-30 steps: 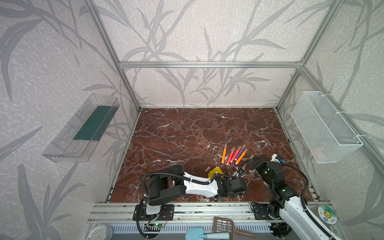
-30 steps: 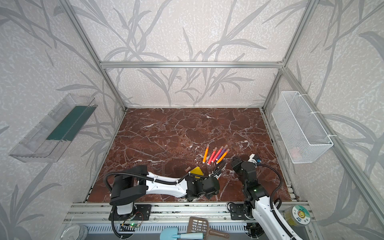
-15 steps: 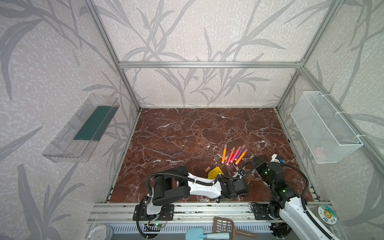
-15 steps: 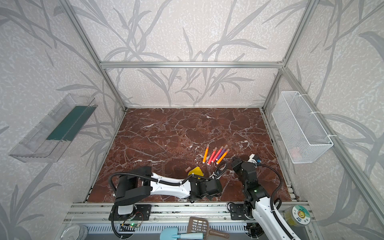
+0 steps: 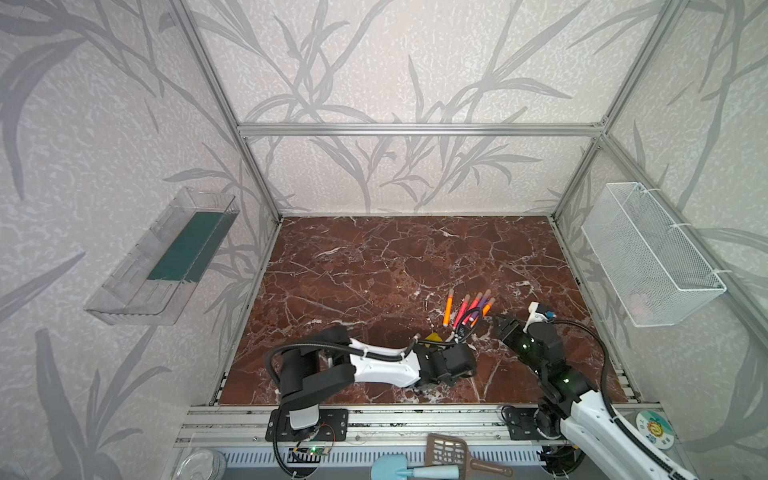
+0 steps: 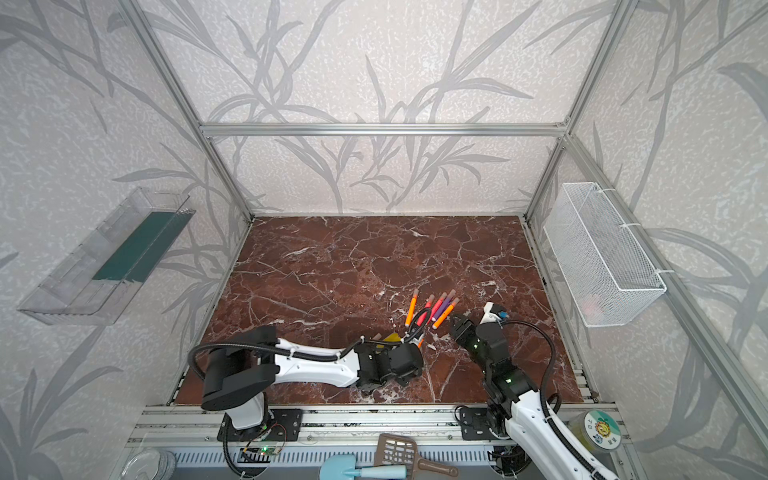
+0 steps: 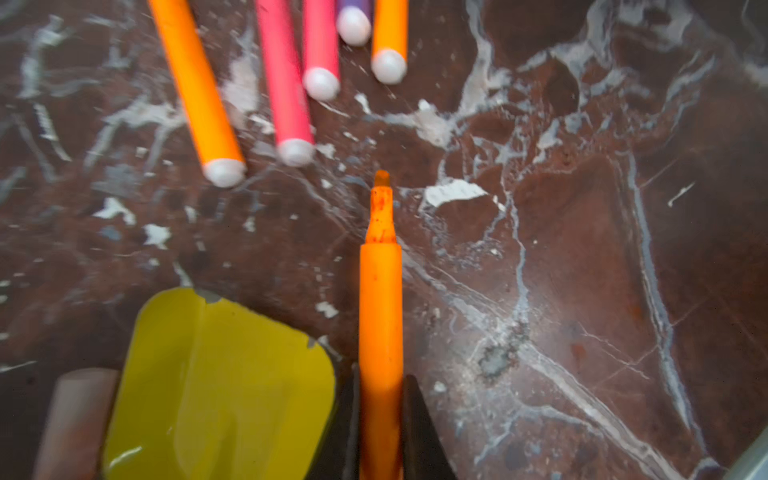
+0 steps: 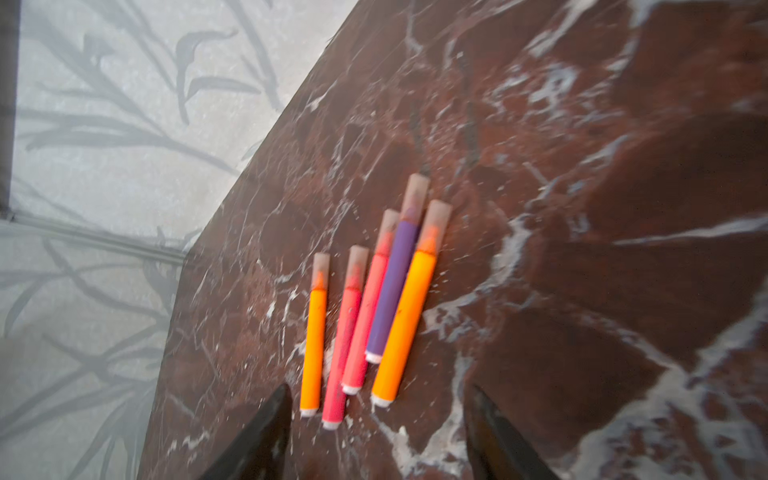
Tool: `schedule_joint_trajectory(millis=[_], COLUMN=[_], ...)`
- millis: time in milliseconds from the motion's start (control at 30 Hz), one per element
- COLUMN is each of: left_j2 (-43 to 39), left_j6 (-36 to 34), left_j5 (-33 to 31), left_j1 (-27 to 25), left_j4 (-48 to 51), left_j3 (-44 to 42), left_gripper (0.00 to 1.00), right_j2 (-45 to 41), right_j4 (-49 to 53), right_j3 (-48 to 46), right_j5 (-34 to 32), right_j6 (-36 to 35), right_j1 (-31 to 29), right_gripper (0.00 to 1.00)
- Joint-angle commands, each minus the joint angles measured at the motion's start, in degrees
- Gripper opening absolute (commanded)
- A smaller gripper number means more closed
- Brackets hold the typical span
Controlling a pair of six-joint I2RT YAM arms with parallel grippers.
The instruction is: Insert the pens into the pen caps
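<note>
Orange pen (image 7: 380, 316) clamped in left claw (image 7: 381, 374); right claw (image 8: 379, 388) gapes near capped pens (image 8: 399, 316).

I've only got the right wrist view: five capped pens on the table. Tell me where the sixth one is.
Observer: The left gripper is shut on it: an orange pen, tip bare.
Operator: Find me a loose cap.
Observer: A pinkish cap lies on the table beside a yellow shovel, by that gripper.
Operator: Say how close the arms are.
Observer: In both top views the right gripper sits just right of the left one, apart, beside the capped pens.
</note>
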State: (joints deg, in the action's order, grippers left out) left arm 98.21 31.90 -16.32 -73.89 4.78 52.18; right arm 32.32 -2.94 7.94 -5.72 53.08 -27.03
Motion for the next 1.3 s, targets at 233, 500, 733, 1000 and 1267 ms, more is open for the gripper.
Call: schedule_joint_trajectory(millis=[233,500,733,1000,1267], left_j2=[-10.54,-11.72,-11.91,-13.47,-15.61], left_j6=[1.29,-0.10,-0.79,-0.96,-1.30], left_j5=[2.16,3.35,4.00,3.33,2.61], left_j1=[3.14,3.21,3.20,3.22,3.31], left_j4=[-11.19,-12.71,-12.34,-12.30,-11.48], left_j3=[-7.75,-7.17,-5.44,-5.62,-5.86], left_gripper=[0.00,0.00,0.00,0.00,0.00], right_j2=[11.11,14.70,17.04,21.60,24.03], right_j4=[-13.08,-16.10,-17.96,-19.83,-19.51], right_j3=[6.47,7.10,7.08,8.35,10.47], right_j5=[-6.85,-7.94,-8.13,-7.56,-7.16], right_j6=[-4.26,-2.12,1.25,3.90,4.22], right_j1=[-18.42,-22.72,-23.99,-24.37,-25.11], right_gripper=[0.70,0.68,0.56,0.30,0.24])
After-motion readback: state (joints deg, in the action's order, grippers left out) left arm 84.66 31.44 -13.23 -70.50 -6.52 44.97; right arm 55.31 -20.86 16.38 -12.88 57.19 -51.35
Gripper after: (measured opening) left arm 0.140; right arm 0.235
